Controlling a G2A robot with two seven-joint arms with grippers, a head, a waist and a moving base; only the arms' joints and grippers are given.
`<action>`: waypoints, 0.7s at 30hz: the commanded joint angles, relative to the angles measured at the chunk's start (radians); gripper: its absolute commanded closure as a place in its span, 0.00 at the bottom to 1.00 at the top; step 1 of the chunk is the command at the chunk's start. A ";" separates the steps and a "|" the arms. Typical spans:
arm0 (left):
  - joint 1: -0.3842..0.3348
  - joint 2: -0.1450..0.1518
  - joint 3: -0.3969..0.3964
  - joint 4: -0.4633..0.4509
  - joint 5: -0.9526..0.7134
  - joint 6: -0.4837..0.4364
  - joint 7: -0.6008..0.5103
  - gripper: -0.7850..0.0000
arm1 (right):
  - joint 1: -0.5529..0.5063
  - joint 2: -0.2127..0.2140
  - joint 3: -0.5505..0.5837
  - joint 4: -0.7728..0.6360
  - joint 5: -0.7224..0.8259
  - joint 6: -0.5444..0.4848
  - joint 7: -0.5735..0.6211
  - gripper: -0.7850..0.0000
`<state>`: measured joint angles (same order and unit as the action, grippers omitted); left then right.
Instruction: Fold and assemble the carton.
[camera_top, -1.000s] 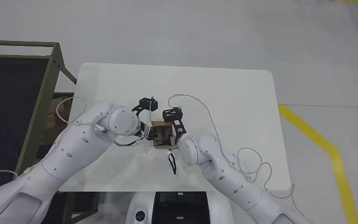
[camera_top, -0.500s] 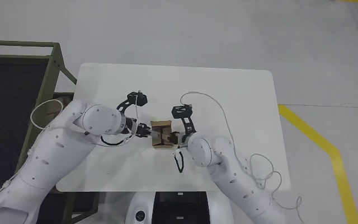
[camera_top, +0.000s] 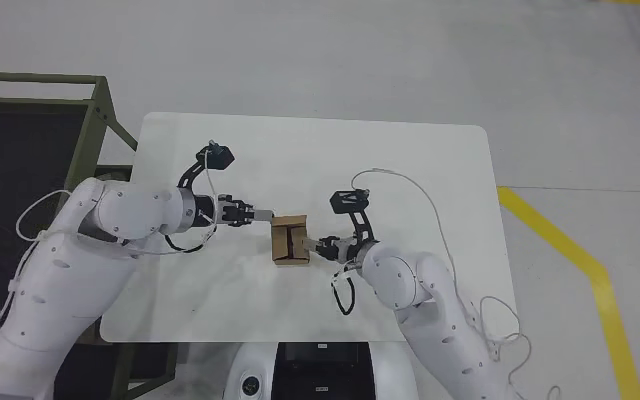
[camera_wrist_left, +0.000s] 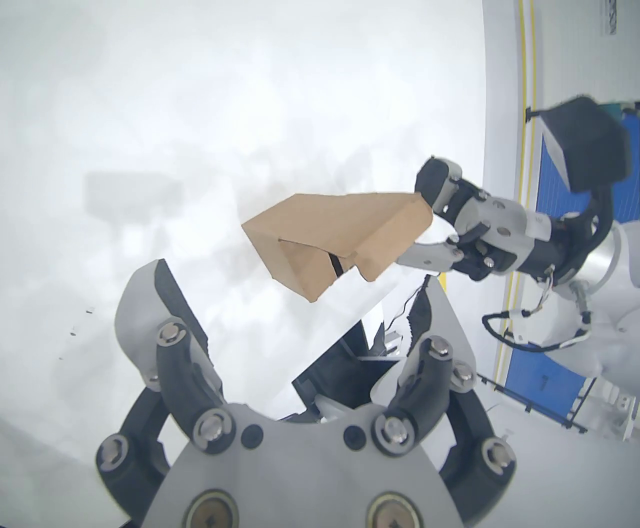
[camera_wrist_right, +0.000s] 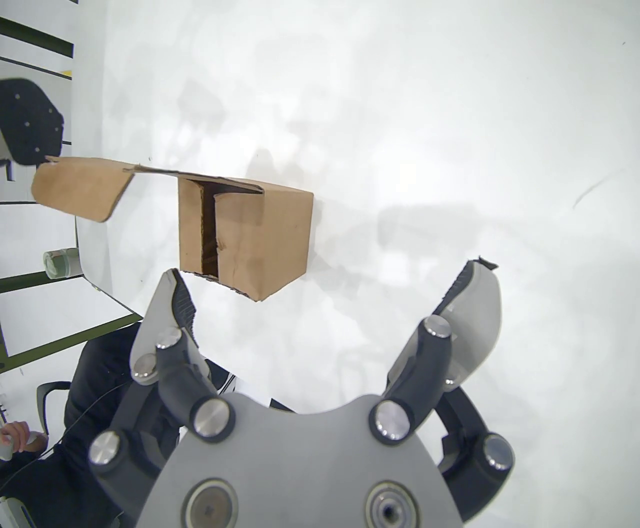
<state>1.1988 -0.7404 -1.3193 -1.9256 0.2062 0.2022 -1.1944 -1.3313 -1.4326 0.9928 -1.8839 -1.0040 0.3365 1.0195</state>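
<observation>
- Two grippers are standing wide open and holding nothing: the left gripper and the right gripper.
- The carton is lying on the table between them, just ahead of each one's fingertips.
- A push from one side alone could, I think, be sliding or tipping the carton, because nothing is gripping it.
- One flap is hanging open; nothing is showing inside the dark slit between the inner flaps.
</observation>
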 joint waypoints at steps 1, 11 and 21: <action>-0.008 -0.002 0.014 0.016 0.013 0.015 0.006 0.00 | -0.008 0.003 0.005 -0.006 -0.002 -0.013 0.001 0.00; -0.106 -0.030 0.146 0.086 0.074 0.073 0.037 0.00 | -0.007 0.008 -0.005 -0.011 -0.023 -0.020 0.017 0.00; -0.133 -0.037 0.195 0.097 0.126 0.027 0.004 0.00 | -0.003 0.010 -0.012 -0.010 -0.030 -0.011 0.020 0.00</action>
<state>1.0635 -0.7778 -1.1260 -1.8256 0.3273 0.2333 -1.1895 -1.3339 -1.4230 0.9815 -1.8931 -1.0325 0.3249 1.0393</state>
